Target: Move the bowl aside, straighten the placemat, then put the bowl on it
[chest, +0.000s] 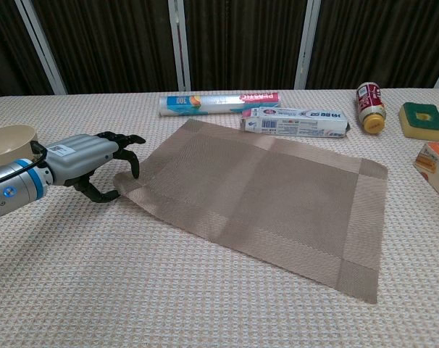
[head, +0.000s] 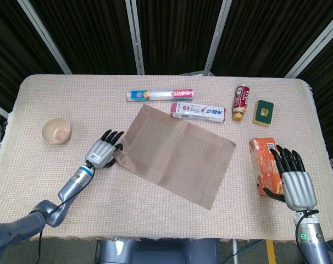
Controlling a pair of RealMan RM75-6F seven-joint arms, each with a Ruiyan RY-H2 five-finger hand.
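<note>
Left hand (chest: 89, 161) is lying low at the near-left corner of the placemat (chest: 263, 196). Its dark fingers (chest: 125, 148) are curling over that corner, thumb hooking below; the corner is lifting slightly off the table (chest: 132, 290), so the hand is looking to be pinching it, though the contact itself is hidden. The placemat is sitting skewed, rotated against the table's edges.

Bowl (head: 56, 131) is resting well to the left, apart from the mat, beside the left forearm in the chest view.

Right hand (head: 292, 175) is showing only in the head view, at the right near edge: fingers spread apart, holding nothing, hovering just beside an orange box (head: 261, 163).

Along the far side: a roll box (chest: 219, 102) reading "300" at one end, red lettering at the other too small to be sure of; a toothpaste box (chest: 295, 122), print unreadable; a red-labelled bottle (chest: 369, 98), yellow-capped; a green sponge (chest: 422, 119).
</note>
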